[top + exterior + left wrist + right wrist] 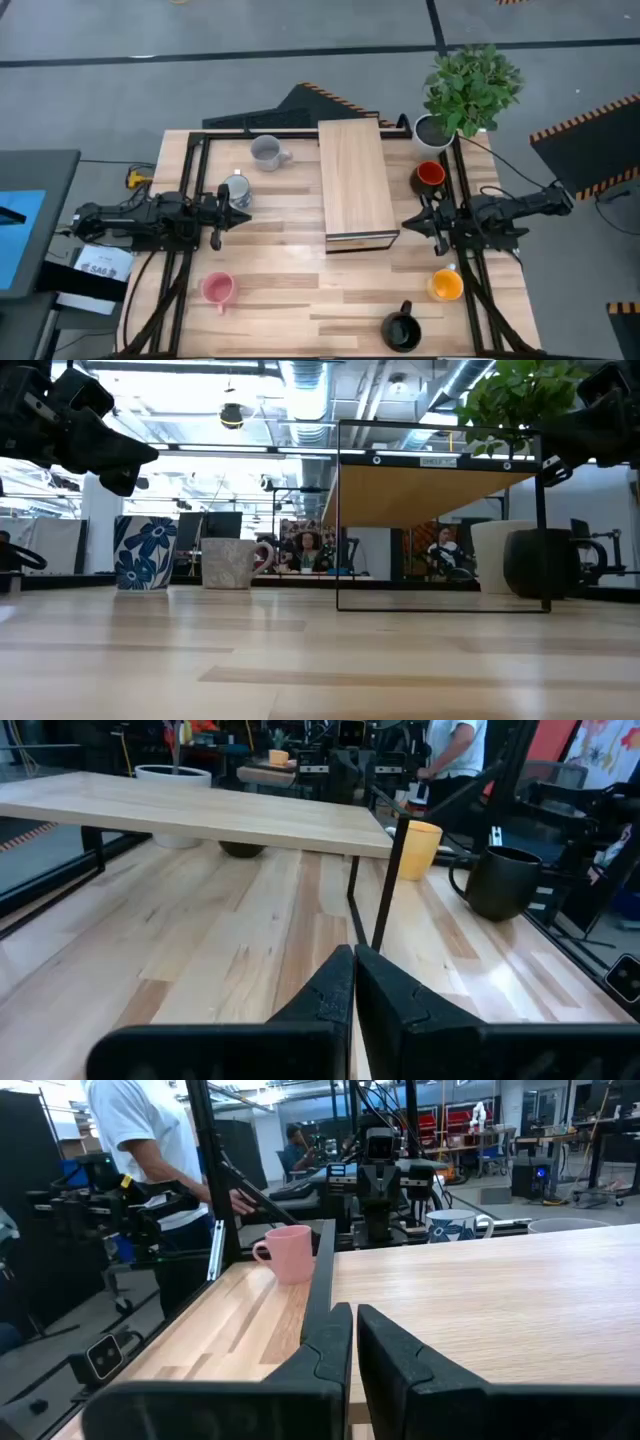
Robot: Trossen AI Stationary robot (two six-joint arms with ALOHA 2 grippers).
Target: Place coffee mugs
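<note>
Six mugs stand upright on their bases on the wooden table, none of them touched. In the high view they are the pale grey mug [266, 152], the white mug with blue flowers outside [238, 190], the pink mug [218, 288], the glossy black mug [402, 328], the yellow-orange mug [446, 285] and the red-orange mug [430, 176]. My left gripper [222, 210] [354, 985] hovers shut beside the white-and-blue mug. My right gripper [410, 222] [355, 1342] hovers shut at the wooden shelf's right near corner, between the red-orange and yellow-orange mugs.
A wooden shelf [355, 185] on thin black legs stands mid-table between the arms. A white pot with a green plant [440, 130] sits at the far right corner. Black frame rails [190, 180] run along both table sides. People show in the room behind the table.
</note>
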